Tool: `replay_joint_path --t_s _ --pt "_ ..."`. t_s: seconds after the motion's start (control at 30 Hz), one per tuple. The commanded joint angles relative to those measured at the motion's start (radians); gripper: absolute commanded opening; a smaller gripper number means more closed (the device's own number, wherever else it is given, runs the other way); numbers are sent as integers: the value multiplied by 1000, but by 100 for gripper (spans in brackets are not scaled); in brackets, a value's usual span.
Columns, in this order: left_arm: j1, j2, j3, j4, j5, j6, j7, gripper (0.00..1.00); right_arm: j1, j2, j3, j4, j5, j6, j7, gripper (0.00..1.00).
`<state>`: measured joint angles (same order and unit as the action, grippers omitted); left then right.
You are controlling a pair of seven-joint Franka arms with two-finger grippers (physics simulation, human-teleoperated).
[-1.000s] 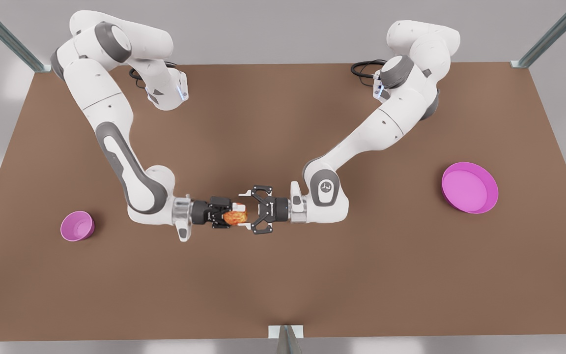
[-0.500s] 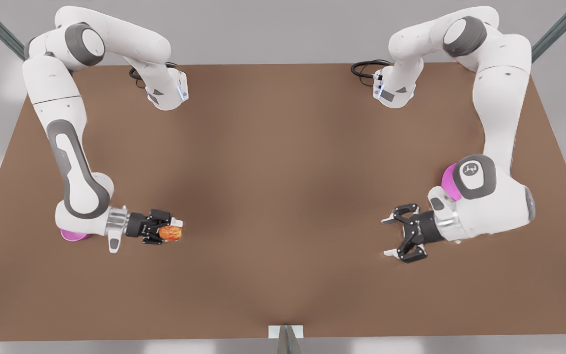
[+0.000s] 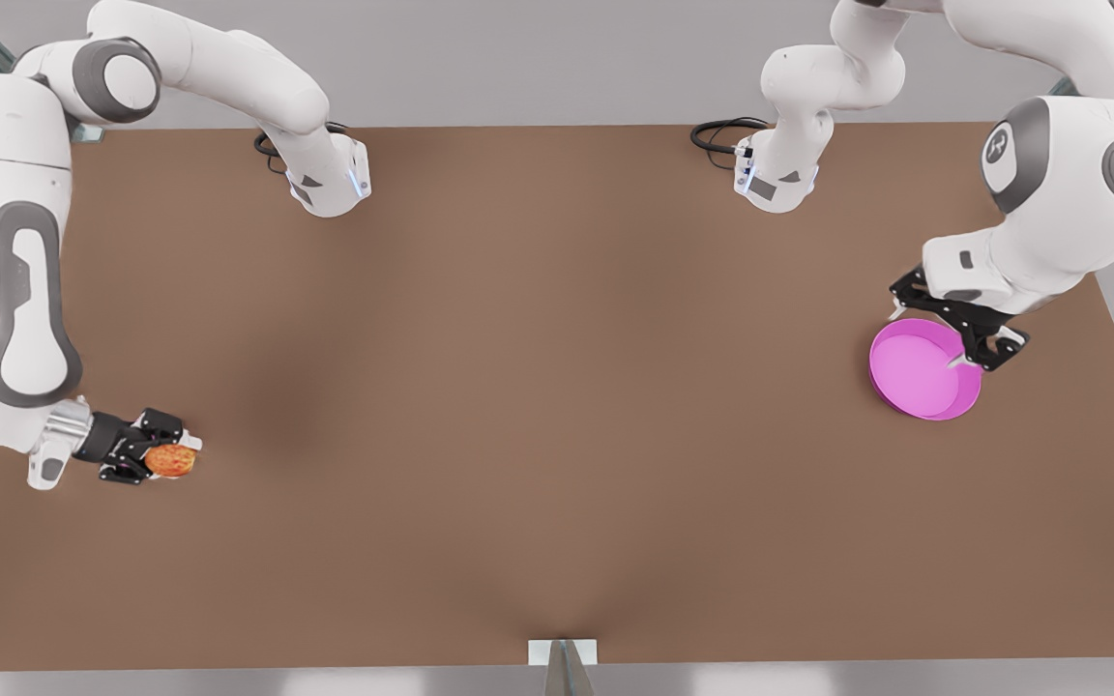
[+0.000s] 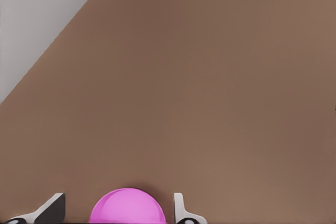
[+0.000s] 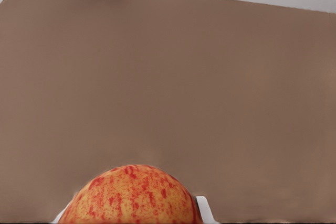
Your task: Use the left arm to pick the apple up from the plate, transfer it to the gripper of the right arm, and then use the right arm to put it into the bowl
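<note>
The right gripper, at the lower left of the front view, is pinched on the apple, with a black finger on either side of the fruit. In the right wrist view the apple sits against a pale fingertip, with bare brown table beyond it. Behind this gripper, a shiny silver wrist band leads into the right arm, which climbs the left edge of the front view to its base at the upper left of the table. The bowl cannot be made out in the front view; it may lie under this gripper and the fruit.

The left gripper, at the right of the front view, hangs spread wide over the upper right rim of the plate, holding nothing. In the left wrist view its two fingertips stand well apart, with part of the pink plate between them. Whether a finger touches the rim is hard to tell. The left arm rises from it toward the upper right corner of the front view.
</note>
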<state>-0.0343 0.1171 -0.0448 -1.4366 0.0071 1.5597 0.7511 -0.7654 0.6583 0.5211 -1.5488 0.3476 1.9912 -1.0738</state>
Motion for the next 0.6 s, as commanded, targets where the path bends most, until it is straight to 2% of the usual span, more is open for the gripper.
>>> replay_joint_path --t_s 0.0,0.1,0.27,0.57 --pt "-4 -1 0 1 -9 -41 -696 100 -22 0 -1 7 -113 -51 -18 75" --pt "-6 9 0 4 1 -35 -696 100 -57 3 -3 29 -199 -57 -46 75" --pt "-3 96 0 94 5 -30 -799 100 -63 27 -16 50 -366 -31 -44 75" --pt "-2 102 2 96 5 -29 -803 100 -61 113 -38 113 -430 44 -113 75"
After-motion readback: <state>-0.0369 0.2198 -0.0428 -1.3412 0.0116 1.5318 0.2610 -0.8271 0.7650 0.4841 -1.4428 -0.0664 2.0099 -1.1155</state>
